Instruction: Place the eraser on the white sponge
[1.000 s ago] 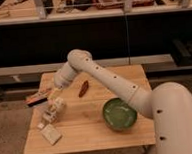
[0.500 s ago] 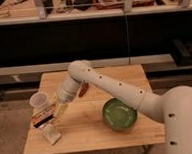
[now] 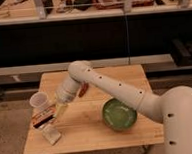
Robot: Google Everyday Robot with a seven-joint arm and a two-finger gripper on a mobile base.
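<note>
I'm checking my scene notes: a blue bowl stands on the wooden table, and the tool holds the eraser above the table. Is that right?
Not quite. The camera view shows that the bowl is green, not blue. The rest holds: it stands on the wooden table, and the tool holds the eraser above the table.

Smooth white rounded arm (image 3: pixel 115 90), small dark dots, pale tool (image 3: pixel 60 107) well above the table (image 3: pixel 94 137)
</note>
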